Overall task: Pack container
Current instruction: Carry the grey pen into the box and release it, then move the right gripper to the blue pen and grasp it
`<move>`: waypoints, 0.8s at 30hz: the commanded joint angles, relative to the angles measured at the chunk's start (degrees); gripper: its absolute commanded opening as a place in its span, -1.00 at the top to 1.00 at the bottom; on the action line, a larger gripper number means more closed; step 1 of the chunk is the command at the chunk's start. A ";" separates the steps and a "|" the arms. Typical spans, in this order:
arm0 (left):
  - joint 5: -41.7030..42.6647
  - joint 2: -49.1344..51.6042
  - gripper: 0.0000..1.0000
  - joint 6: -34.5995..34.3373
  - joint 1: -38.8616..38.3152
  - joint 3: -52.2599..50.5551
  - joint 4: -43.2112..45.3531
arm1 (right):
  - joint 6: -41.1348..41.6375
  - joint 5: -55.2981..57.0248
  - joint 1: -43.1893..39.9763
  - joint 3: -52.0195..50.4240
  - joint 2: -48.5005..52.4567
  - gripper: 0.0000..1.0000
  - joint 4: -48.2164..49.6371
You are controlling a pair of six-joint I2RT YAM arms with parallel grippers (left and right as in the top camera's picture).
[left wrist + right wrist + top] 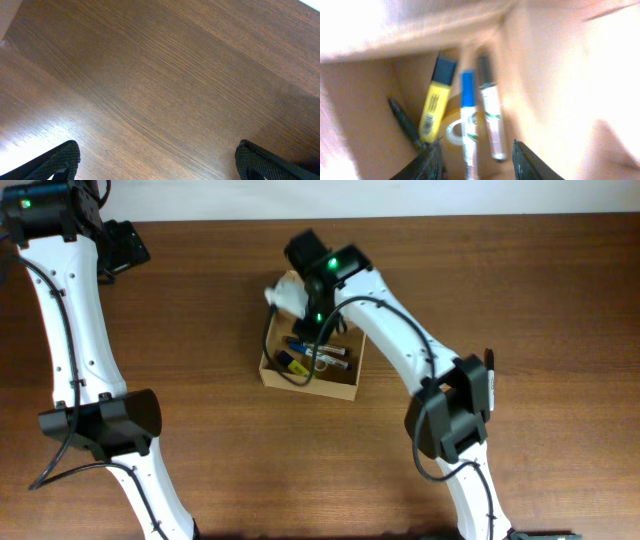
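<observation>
The container (340, 385), a tan cardboard box, sits open at the table's middle with its flap lid (286, 292) raised at the far side. Inside lie a yellow highlighter (436, 102), a blue-capped marker (468, 125), a dark-capped marker (492, 120), a black pen (404, 122) and a tape roll (454, 131). My right gripper (476, 162) is open and empty just above the box's inside; from overhead it shows at the box's far edge (318, 300). My left gripper (157, 160) is open and empty over bare wood, at the far left (125, 248).
The brown wooden table (520, 290) lies all round the box. The box walls (555, 85) stand close on both sides of my right fingers. The white arm links (400, 340) cross above the box's right side.
</observation>
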 commanded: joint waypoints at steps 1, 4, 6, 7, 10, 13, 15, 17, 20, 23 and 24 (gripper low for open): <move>-0.24 -1.09 -1.00 0.68 0.15 -0.20 -0.07 | 8.98 6.84 0.55 11.61 -6.05 0.09 -2.25; -0.24 -1.09 -1.00 0.68 0.15 -0.20 -0.07 | 13.49 14.32 0.24 20.48 -7.06 -0.04 -5.97; -0.24 -1.09 -1.00 0.68 0.15 -0.20 -0.07 | 14.43 16.50 -0.59 23.47 -8.72 -0.06 -7.91; -0.24 -1.09 -1.00 0.68 0.15 -0.20 -0.07 | 14.45 16.68 -1.36 23.50 -10.19 -0.06 -8.59; -0.24 -1.09 -1.00 0.68 0.15 -0.20 -0.07 | 15.82 16.61 -4.63 21.03 -14.53 0.04 -9.22; -0.24 -1.09 -1.00 0.68 0.15 -0.20 -0.07 | 16.83 16.39 -9.84 12.41 -21.31 0.07 -6.27; -0.24 -1.09 -0.99 0.68 0.15 -0.20 -0.07 | 18.91 16.24 -14.10 3.65 -26.60 0.06 -2.73; -0.24 -1.09 -1.00 0.68 0.15 -0.20 -0.07 | 20.59 14.64 -18.49 -5.42 -31.19 0.05 1.33; -0.24 -1.09 -1.00 0.68 0.15 -0.20 -0.07 | 23.71 11.08 -25.77 -19.63 -36.35 0.05 7.02; -0.24 -1.09 -1.00 0.68 0.15 -0.20 -0.07 | 28.09 6.29 -31.10 -30.84 -37.09 0.06 7.50; -0.24 -1.09 -1.00 0.70 0.15 -0.20 -0.07 | 28.76 5.01 -32.26 -34.29 -36.50 0.06 7.23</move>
